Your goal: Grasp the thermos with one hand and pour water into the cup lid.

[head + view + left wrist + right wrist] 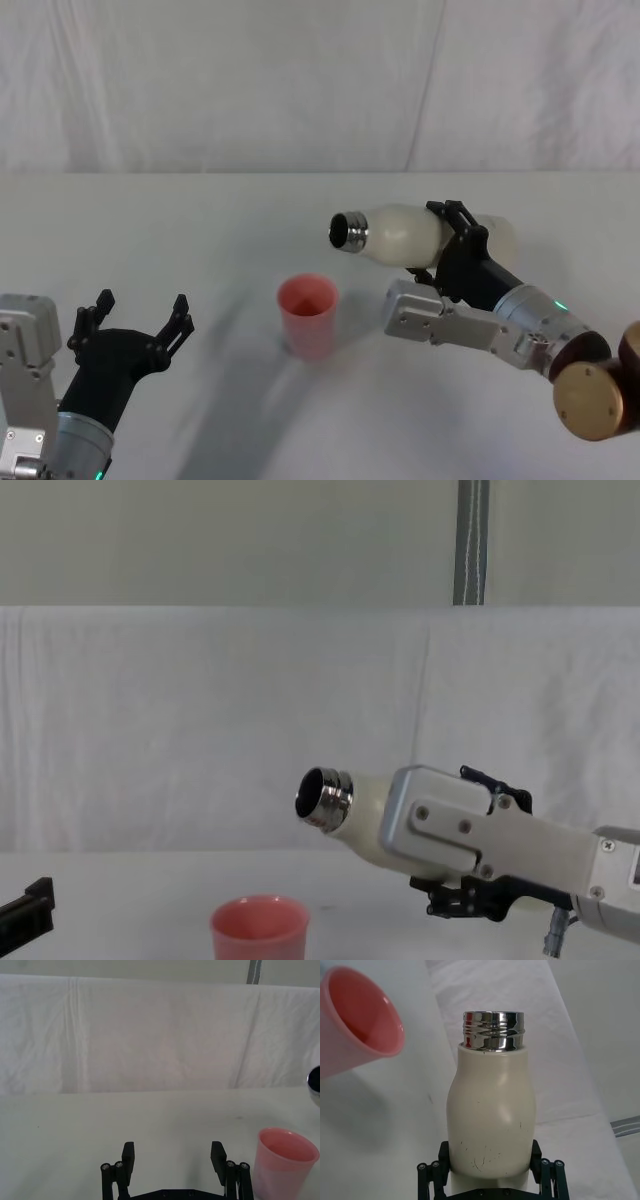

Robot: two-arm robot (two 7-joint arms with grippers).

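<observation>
The cream-white thermos [405, 233] hangs almost level above the table, its steel neck [349, 231] pointing left toward the cup lid. My right gripper [452, 243] is shut on the thermos body; in the right wrist view the thermos [491, 1110] sits between the fingers [431, 1172]. The salmon-pink cup lid [308, 314] stands upright on the table, below and left of the open mouth [322, 798]. The cup lid [259, 929] looks dry inside in the chest view. My left gripper [138, 318] rests open near the table's left front, away from the cup lid [284, 1166].
A white cloth covers the table [200, 230] and a white draped backdrop [300, 80] rises behind it. Bare table lies between the left gripper and the cup lid. A grey vertical pole [470, 542] stands behind the backdrop.
</observation>
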